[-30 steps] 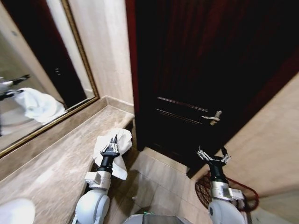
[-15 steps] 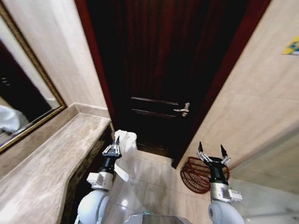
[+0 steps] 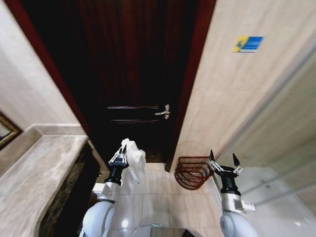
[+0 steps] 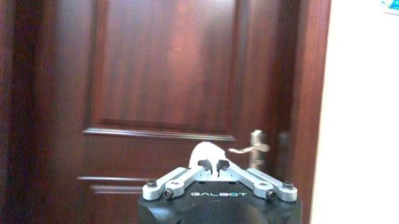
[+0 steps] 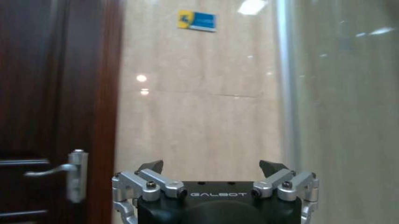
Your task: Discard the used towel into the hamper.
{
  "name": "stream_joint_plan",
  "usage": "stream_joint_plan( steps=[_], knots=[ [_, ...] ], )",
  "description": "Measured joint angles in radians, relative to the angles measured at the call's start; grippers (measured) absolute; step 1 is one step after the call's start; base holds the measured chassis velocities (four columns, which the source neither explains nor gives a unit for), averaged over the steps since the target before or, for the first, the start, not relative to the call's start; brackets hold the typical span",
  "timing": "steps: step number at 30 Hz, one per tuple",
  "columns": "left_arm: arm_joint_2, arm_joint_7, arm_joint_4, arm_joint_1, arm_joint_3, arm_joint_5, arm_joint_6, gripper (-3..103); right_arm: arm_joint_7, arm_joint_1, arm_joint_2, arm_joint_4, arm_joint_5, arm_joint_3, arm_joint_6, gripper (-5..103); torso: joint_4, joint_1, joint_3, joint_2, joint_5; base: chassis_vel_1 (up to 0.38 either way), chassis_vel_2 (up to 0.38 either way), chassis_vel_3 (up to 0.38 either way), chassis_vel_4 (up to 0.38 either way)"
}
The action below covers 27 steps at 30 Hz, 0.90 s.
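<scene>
Carrying the towel (image 3: 134, 157) toward the hamper (image 3: 191, 172) is the step in hand — the grasp is made, the drop is not. The left gripper (image 3: 118, 157) is clamped on the white cloth, which bunches above its fingertips and hangs down beside the wrist; in the left wrist view a tuft of it pokes up between the closed fingers (image 4: 210, 164), with the dark door (image 4: 168, 84) and its handle (image 4: 249, 148) straight ahead.

The hamper stands on the floor against the wall, just past the door frame, well off to the right of the left gripper and lower than it. It sits just beside the right gripper (image 3: 223, 167), whose fingers are spread wide and hold nothing.

By my judgement, the next move calls for bringing the left gripper across and over the hamper's open rim — either by turning further or reaching — before letting go, so the cloth falls inside rather than on the tiles.
</scene>
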Motion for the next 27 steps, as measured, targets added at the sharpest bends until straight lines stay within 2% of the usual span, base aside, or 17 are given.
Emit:
stream_joint_plan(
  steps=[21,27],
  knots=[
    [0.000,0.004,0.017,-0.003,0.007,0.000,-0.008,2,-0.001,-0.003,0.000,-0.004,0.001,-0.001,0.007,100,0.0001,0.000,0.000,0.000,0.0001,-0.126,-0.124,-0.127,-0.123],
    [0.004,-0.010,0.054,-0.015,0.010,-0.019,-0.078,2,-0.002,-0.006,0.000,-0.001,-0.001,-0.004,0.006,100,-0.0001,0.000,0.000,0.000,0.0002,-0.125,-0.118,-0.126,-0.117]
  ],
)
